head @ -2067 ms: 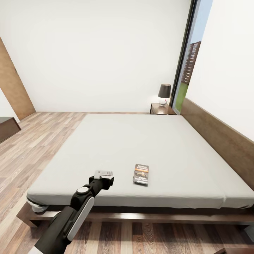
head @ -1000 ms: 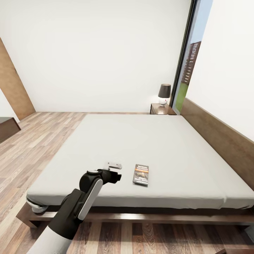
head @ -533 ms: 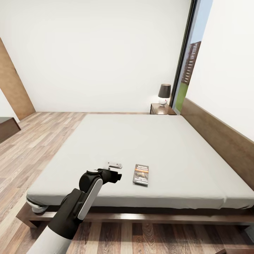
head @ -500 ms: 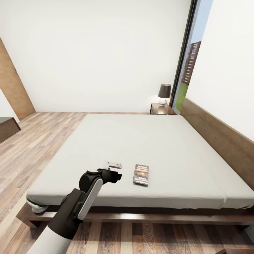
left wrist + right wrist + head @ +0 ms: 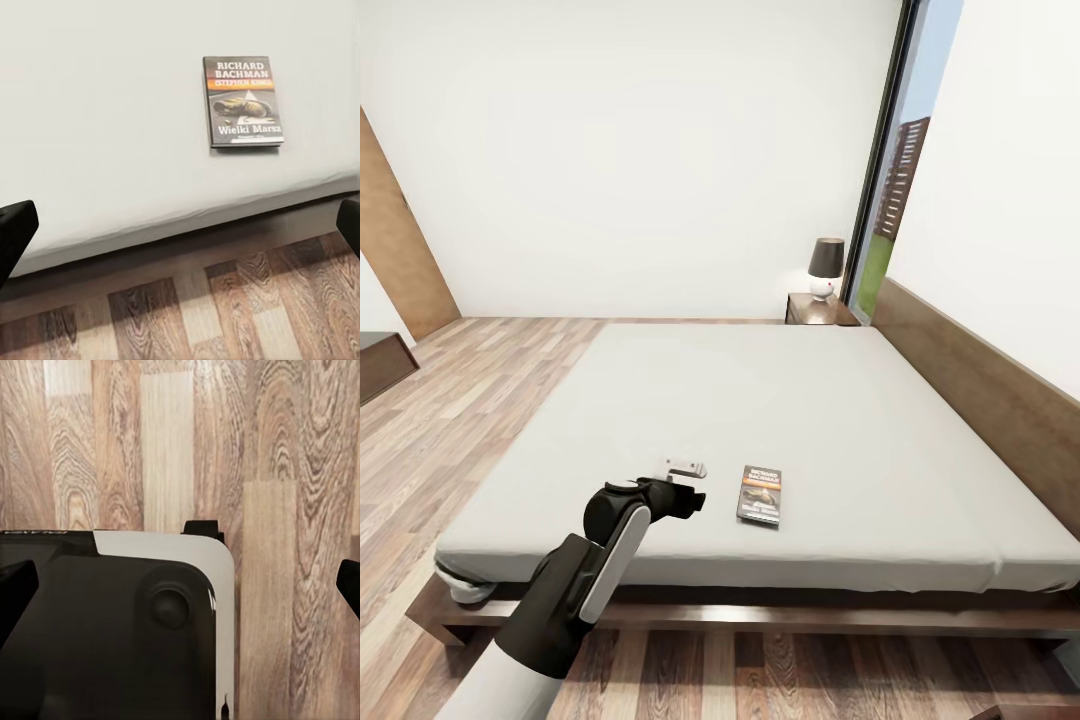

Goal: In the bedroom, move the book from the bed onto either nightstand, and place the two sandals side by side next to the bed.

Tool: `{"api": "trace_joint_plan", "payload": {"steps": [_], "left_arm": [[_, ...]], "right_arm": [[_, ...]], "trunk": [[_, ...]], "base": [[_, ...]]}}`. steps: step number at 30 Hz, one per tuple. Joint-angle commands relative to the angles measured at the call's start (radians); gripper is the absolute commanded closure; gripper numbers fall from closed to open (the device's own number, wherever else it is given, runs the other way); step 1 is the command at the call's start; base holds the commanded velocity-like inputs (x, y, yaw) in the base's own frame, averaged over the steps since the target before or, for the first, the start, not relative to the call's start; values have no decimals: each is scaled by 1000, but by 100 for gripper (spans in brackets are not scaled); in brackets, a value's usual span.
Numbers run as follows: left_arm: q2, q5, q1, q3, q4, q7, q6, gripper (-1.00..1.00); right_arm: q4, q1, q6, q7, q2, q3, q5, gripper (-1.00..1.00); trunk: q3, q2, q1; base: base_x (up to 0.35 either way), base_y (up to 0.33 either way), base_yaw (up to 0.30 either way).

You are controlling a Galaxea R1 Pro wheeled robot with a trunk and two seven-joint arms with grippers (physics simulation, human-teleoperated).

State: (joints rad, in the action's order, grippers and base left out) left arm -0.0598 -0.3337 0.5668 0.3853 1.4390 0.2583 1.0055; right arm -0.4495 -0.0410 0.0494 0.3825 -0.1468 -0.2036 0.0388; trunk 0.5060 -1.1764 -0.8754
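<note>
The book (image 5: 760,494) lies flat on the pale-grey mattress of the bed (image 5: 760,400), near its front edge. In the left wrist view the book (image 5: 242,101) shows its dark cover with an orange band. My left gripper (image 5: 693,483) hovers just above the mattress, a short way left of the book, and is open. Its fingertips (image 5: 15,232) stand wide apart with nothing between them. My right gripper (image 5: 182,585) is open, pointing down at the floor over my own base (image 5: 112,630). A nightstand (image 5: 815,308) stands beside the bed's far corner. The sandals are out of view.
A dark-shaded lamp (image 5: 825,266) stands on the nightstand. The headboard (image 5: 980,390) runs along the right wall, beside a tall window (image 5: 900,170). A dark dresser (image 5: 380,362) and a wooden door (image 5: 400,250) are at the left. Plank floor (image 5: 450,420) runs left of the bed.
Since two seconds ago my left arm has swung right, bringing its gripper closer to the book. Over the last second nothing has visibly moved.
</note>
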Motion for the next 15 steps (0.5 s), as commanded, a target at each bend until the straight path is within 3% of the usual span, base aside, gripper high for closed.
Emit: {"api": "trace_joint_plan", "payload": {"steps": [1, 9, 15], "left_arm": [[0, -10, 1, 1, 1, 10, 3, -100], [0, -10, 1, 2, 4, 11, 5, -100], [0, -11, 1, 1, 3, 11, 5, -100]], "right_arm": [[-1, 0, 2, 7, 0, -7, 4, -100], [1, 0, 2, 7, 0, -7, 1, -100], [1, 0, 1, 7, 0, -8, 0, -100]], "trunk": [[1, -1, 0], [1, -1, 0], [1, -1, 0]], "base": [[0, 0, 0], [0, 0, -18], [0, 0, -167]]}}
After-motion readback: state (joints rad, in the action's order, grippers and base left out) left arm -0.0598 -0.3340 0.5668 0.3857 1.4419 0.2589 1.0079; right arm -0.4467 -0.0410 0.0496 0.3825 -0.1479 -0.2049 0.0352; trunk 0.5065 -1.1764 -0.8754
